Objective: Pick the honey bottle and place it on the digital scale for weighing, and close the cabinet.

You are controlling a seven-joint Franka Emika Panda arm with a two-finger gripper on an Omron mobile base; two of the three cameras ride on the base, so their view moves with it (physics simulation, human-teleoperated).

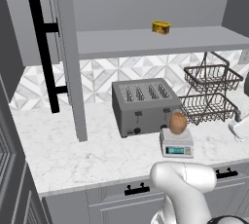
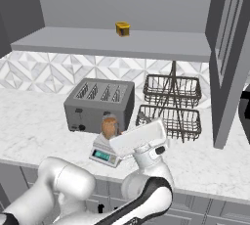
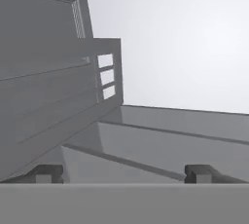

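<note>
The orange-brown honey bottle [image 1: 178,123] [image 2: 110,127] stands upright on the small light-grey digital scale [image 1: 176,146] [image 2: 104,153], in front of the toaster. The grey wall cabinet [image 1: 160,43] [image 2: 112,43] stands open: its left door [image 1: 65,57] with the long black handle [image 1: 44,55] swings out, and its right door [image 2: 228,57] swings out too. My gripper [image 3: 124,173] is open with nothing between its fingertips and points up at a cabinet door [image 3: 48,86]. My white hand [image 2: 139,137] hovers just right of the scale, apart from the bottle.
A dark-grey four-slot toaster [image 1: 143,103] [image 2: 100,104] sits behind the scale. A two-tier wire basket rack [image 1: 210,94] [image 2: 172,104] stands to its right. A small yellow container [image 1: 161,27] [image 2: 122,29] rests on the cabinet shelf. Drawers with black pulls [image 1: 137,189] run below the counter edge.
</note>
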